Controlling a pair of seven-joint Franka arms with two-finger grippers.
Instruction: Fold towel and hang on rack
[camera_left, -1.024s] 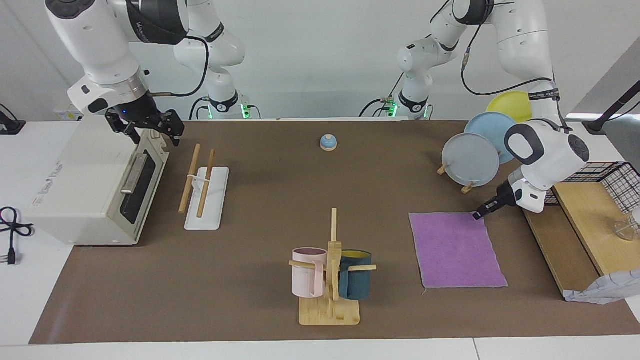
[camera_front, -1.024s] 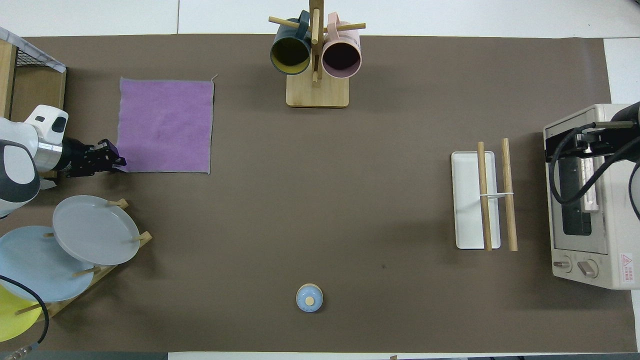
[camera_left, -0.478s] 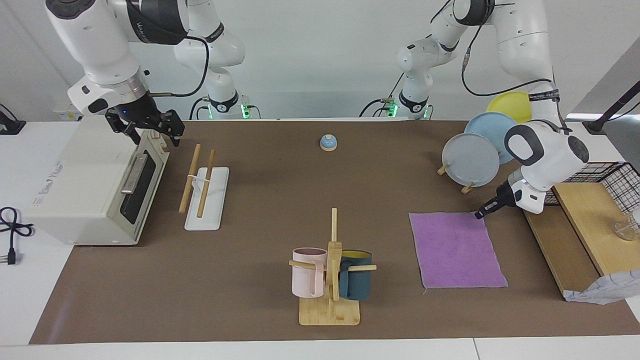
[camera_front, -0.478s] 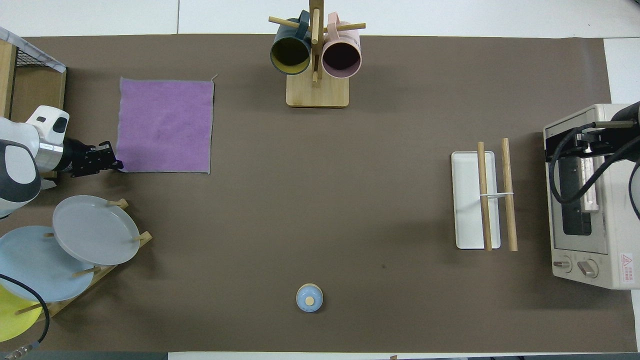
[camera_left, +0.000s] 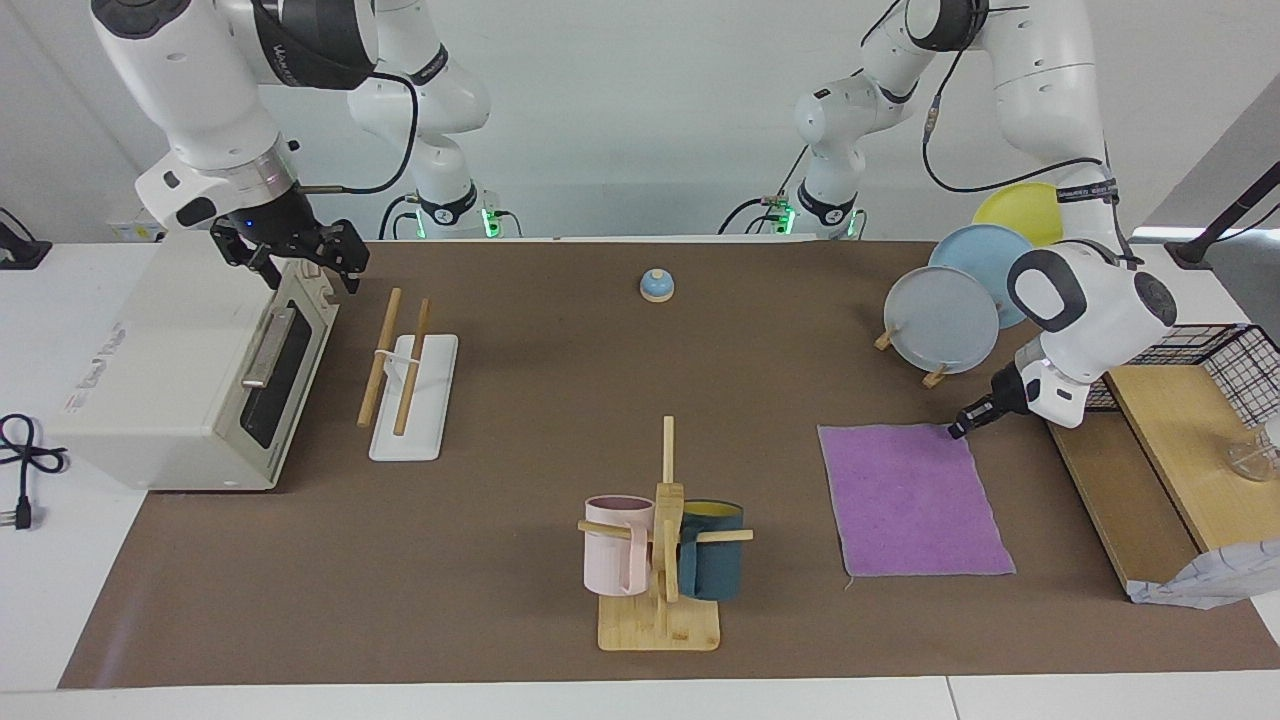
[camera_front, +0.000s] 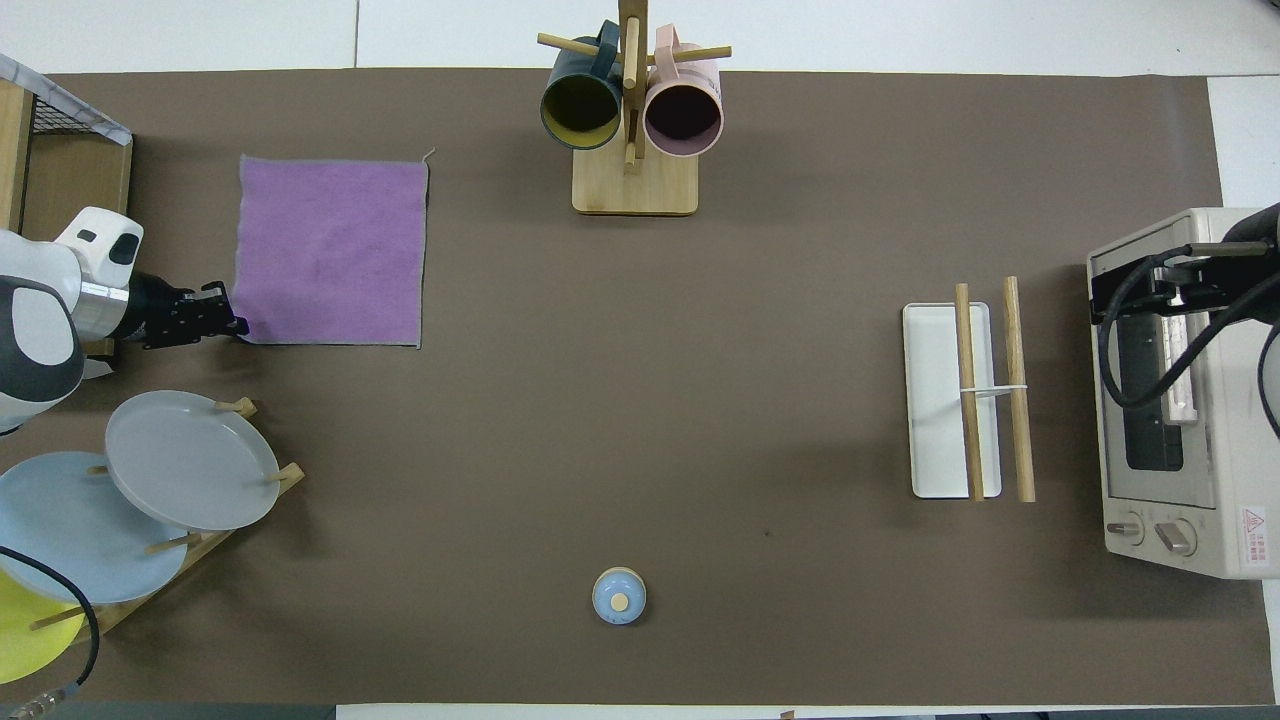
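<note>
While the right gripper (camera_left: 300, 262) waited with jaws spread over the toaster oven (camera_left: 190, 375), the left gripper (camera_left: 958, 430) was low at the towel's (camera_left: 912, 497) corner nearest the robots, fingertips pinched together, seemingly on that corner. Folding looked barely begun: the towel lay flat at the left arm's end of the mat. Next, that corner needed lifting toward the towel's farther edge. Well apart stood the rack (camera_left: 405, 380).

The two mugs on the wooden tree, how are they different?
The pink mug is pale pink with a dark inside; the teal mug is dark teal with a yellow inside. The pink mug hangs toward the right arm's end, the teal mug toward the left arm's. Both hang tipped sideways on the mug tree.
</note>
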